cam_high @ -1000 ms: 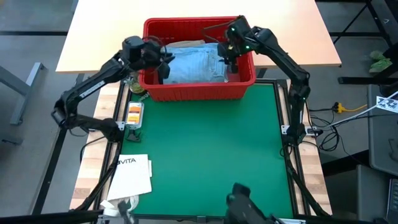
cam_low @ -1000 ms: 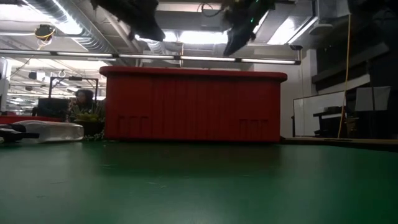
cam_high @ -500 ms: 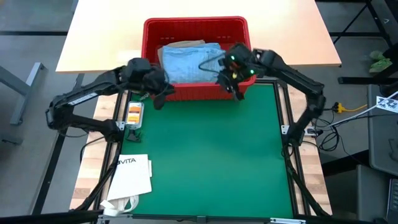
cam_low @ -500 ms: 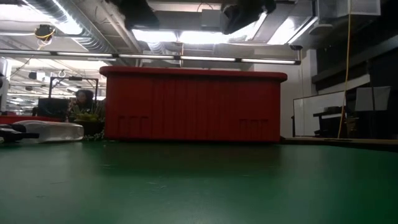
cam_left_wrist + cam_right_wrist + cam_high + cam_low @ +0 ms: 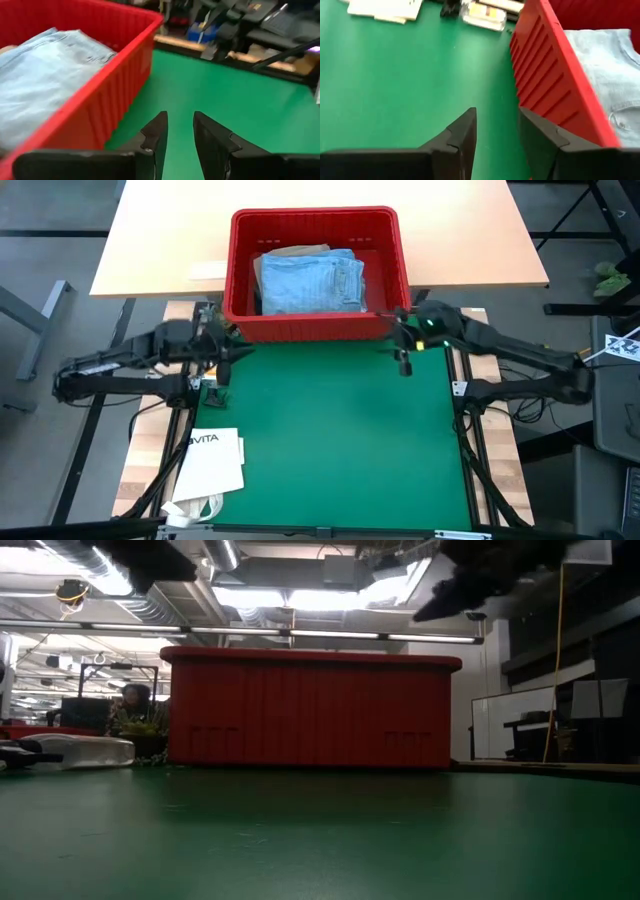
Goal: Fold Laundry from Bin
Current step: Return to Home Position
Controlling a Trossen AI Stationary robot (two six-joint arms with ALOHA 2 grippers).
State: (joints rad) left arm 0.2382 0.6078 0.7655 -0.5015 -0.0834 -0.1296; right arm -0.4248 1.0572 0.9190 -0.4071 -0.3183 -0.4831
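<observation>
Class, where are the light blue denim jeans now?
High view: the light blue denim jeans lie inside the red plastic crate, centred at the green mat's far edge.

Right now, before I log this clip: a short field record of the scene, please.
bin: red, at the mat's far edge
contents: folded jeans on top, tan garment beneath
left claw: open, empty, by the bin's left front corner
right claw: open, empty, by the bin's right front corner
paper bag: at the mat's left edge
</observation>
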